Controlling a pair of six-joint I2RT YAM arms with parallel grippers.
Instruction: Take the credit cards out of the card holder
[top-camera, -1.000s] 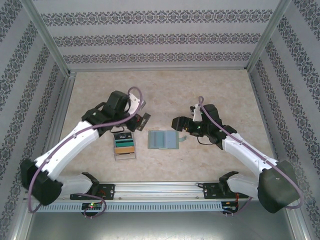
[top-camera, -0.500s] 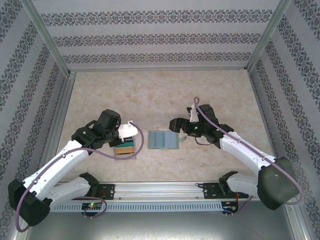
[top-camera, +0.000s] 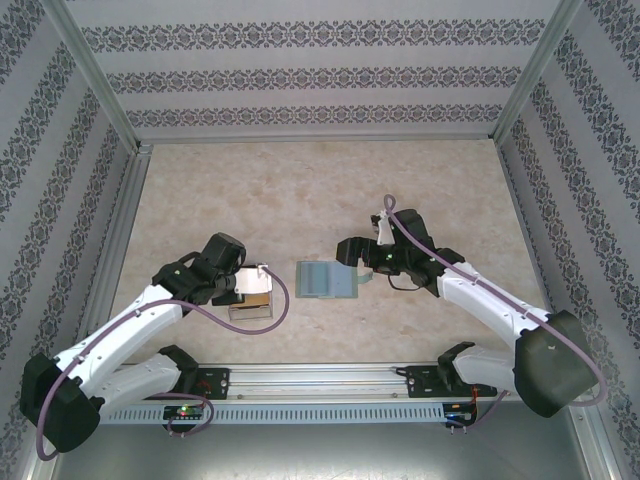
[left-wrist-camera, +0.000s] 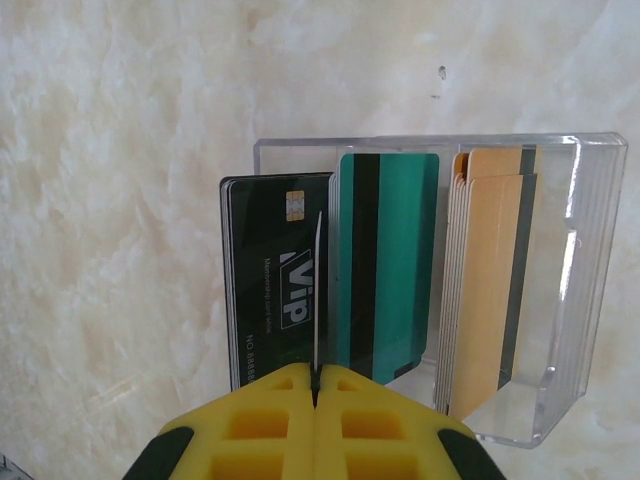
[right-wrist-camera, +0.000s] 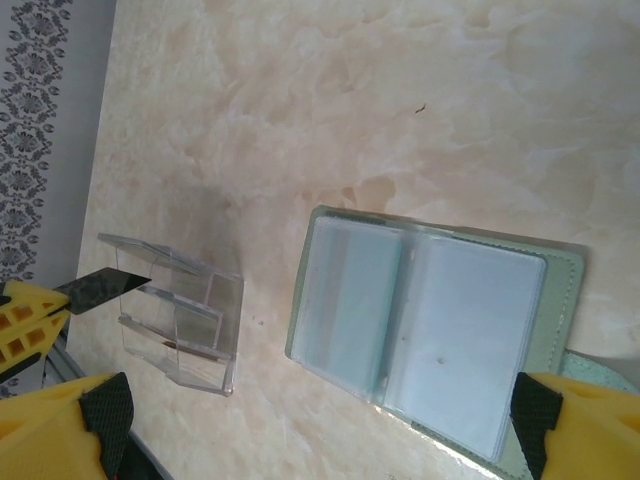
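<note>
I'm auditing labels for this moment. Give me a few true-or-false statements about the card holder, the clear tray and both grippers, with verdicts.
1. The card holder lies open on the table. True.
2. The left gripper is open and empty. False: it is shut on a card, seen edge-on.
3. The right gripper is open. True.
4. The clear tray holds only orange cards. False: it holds a black card, green cards and orange cards.

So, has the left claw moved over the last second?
Yes. The left claw has come toward the near rail, from beyond the clear tray to over it.
</note>
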